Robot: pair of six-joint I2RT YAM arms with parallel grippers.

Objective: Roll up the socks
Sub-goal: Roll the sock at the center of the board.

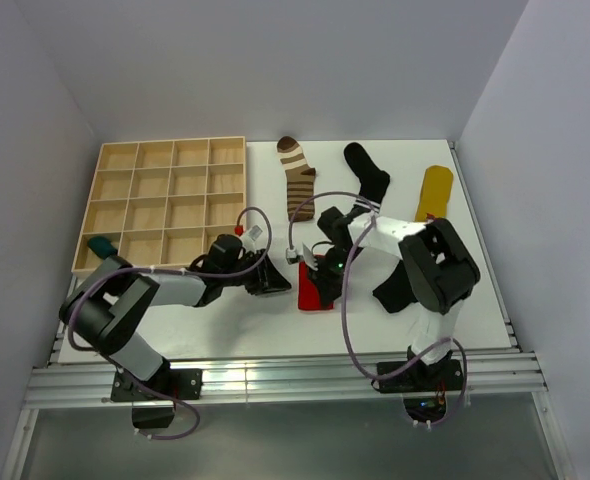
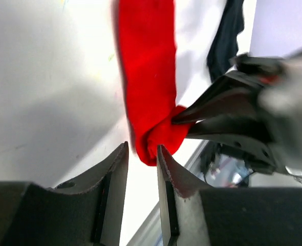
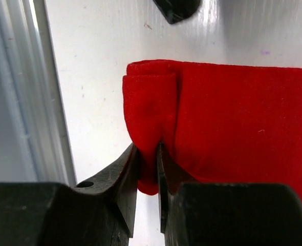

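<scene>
A red sock (image 1: 315, 288) lies on the white table in front of the arms, its near end folded into a short roll (image 3: 148, 102). My right gripper (image 3: 147, 148) is shut on that rolled end, one finger on each side of the fold; in the top view it (image 1: 320, 270) is over the sock. My left gripper (image 2: 142, 148) is open a little, and the sock's end (image 2: 153, 138) sits just at its fingertips without being pinched. In the top view the left gripper (image 1: 278, 281) is at the sock's left edge.
A wooden compartment tray (image 1: 165, 200) stands at back left with a teal sock (image 1: 101, 245) at its near corner. A brown-cream striped sock (image 1: 297, 175), a black sock and a yellow sock (image 1: 435, 190) lie at the back. A plain black sock (image 1: 393, 290) lies under the right arm.
</scene>
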